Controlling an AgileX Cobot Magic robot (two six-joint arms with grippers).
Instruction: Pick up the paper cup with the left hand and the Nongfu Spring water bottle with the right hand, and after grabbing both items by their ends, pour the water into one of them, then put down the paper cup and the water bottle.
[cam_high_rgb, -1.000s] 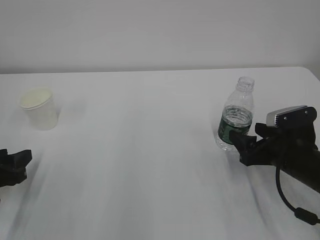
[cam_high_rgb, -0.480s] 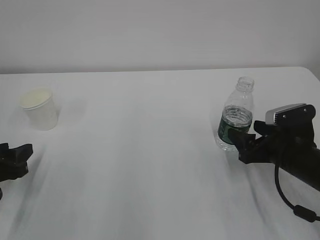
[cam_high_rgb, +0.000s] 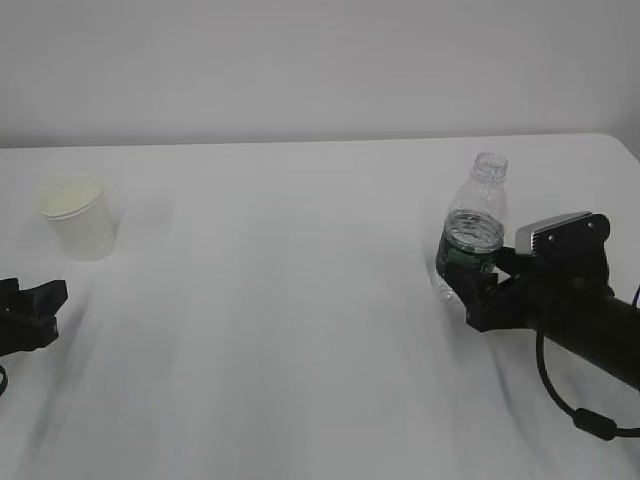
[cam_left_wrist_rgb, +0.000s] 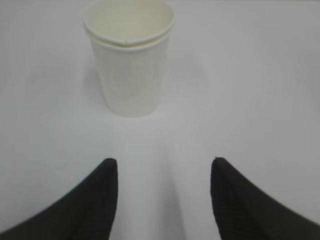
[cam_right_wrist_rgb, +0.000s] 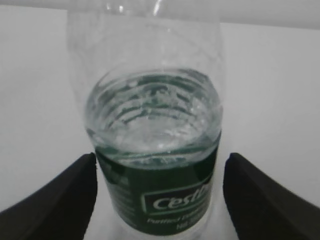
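Observation:
The off-white paper cup (cam_high_rgb: 80, 220) stands upright at the table's far left. In the left wrist view the paper cup (cam_left_wrist_rgb: 130, 60) is straight ahead, a short way beyond my left gripper (cam_left_wrist_rgb: 162, 160), which is open and empty. That left gripper (cam_high_rgb: 50, 305) sits low at the left edge. The C'estbon water bottle (cam_high_rgb: 472, 225), clear with a dark green label and no cap, stands upright on the right, partly filled with water. My right gripper (cam_high_rgb: 468, 290) is open, its fingers on either side of the bottle's label (cam_right_wrist_rgb: 155, 190); a gap shows on the right side.
The white table (cam_high_rgb: 290, 300) ends at a pale wall behind and at a far right corner (cam_high_rgb: 625, 145). A black cable (cam_high_rgb: 575, 405) loops under the right arm. Bare tabletop lies between cup and bottle.
The right gripper has slid left, so its fingers now flank the bottle's lower body. The left gripper crept slightly toward the cup. Cup and bottle have not moved.

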